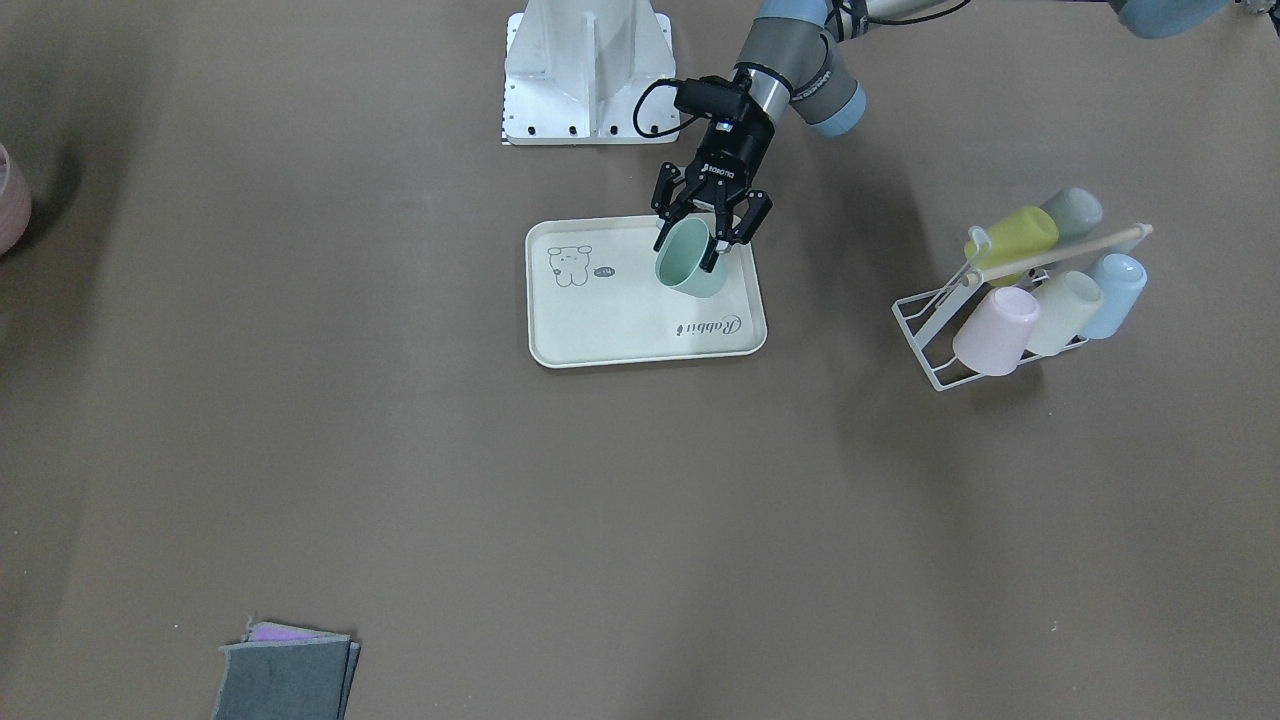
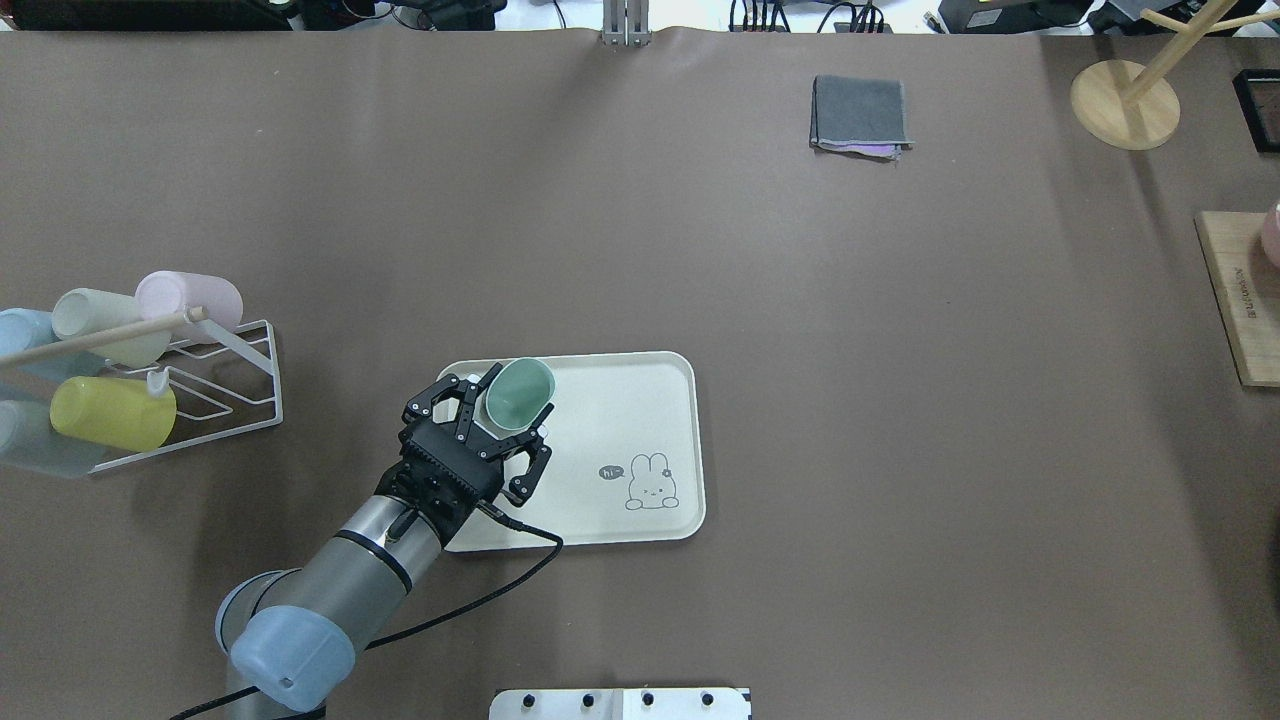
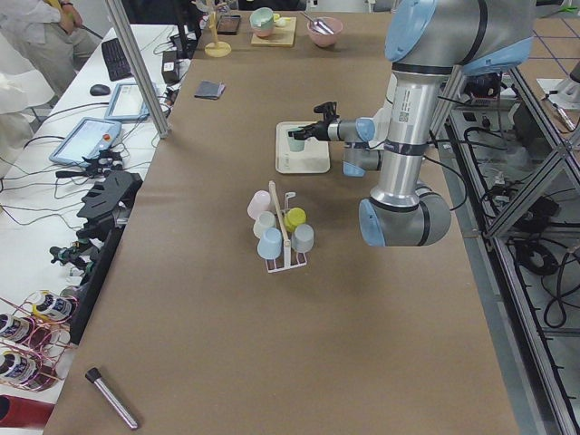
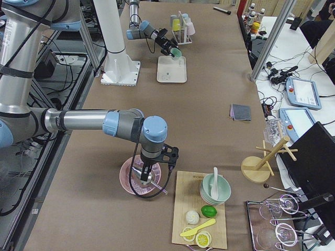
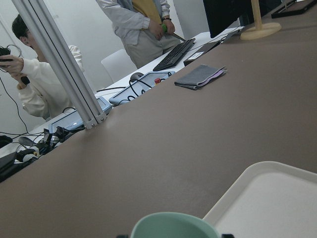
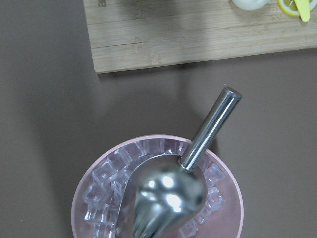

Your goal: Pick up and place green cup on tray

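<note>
The green cup [image 1: 690, 262] is a pale mint tumbler, tilted, held between the fingers of my left gripper [image 1: 688, 253] over the robot-side part of the cream tray [image 1: 600, 330]. In the overhead view the cup [image 2: 518, 390] is over the tray's [image 2: 640, 400] far left corner, with the left gripper [image 2: 515, 395] shut on it. The left wrist view shows the cup's rim [image 5: 173, 227] and a tray corner [image 5: 272, 198]. My right gripper [image 4: 149, 167] hangs over a pink bowl far to the right; it is open.
A white wire rack [image 2: 230, 400] with several pastel cups stands left of the tray. A folded grey cloth [image 2: 860, 115] lies at the far side. A wooden stand [image 2: 1125, 100] and board [image 2: 1240, 300] are at the right. A metal scoop [image 6: 173, 193] lies in the pink ice bowl [image 6: 81, 198].
</note>
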Controlling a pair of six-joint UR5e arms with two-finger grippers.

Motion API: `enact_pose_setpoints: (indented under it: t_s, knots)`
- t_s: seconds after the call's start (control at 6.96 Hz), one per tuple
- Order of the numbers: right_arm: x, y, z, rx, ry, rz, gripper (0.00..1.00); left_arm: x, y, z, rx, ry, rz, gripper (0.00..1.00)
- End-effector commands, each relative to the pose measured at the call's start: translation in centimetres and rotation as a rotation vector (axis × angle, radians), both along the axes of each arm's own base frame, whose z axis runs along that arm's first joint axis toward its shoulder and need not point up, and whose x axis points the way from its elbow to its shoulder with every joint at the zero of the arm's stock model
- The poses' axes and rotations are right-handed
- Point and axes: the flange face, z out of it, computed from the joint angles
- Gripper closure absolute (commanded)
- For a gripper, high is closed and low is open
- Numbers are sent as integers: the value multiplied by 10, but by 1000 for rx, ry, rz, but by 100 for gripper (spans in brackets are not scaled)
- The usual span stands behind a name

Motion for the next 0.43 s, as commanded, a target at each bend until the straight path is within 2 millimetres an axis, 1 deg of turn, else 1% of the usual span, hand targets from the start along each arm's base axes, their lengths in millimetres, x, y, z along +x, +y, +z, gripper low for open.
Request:
enact_pose_setpoints:
  t_s: [0.0, 0.14, 0.29]
  knots:
    - [1, -5, -5, -13, 1, 1, 0, 19, -4, -14, -38, 104, 2, 34]
    - [0, -5, -4, -15, 1, -1, 0, 35, -8, -10, -39, 126, -1, 34]
    - [0, -6, -5, -12, -2, 1, 0, 44, -13, -13, -36, 166, -5, 34]
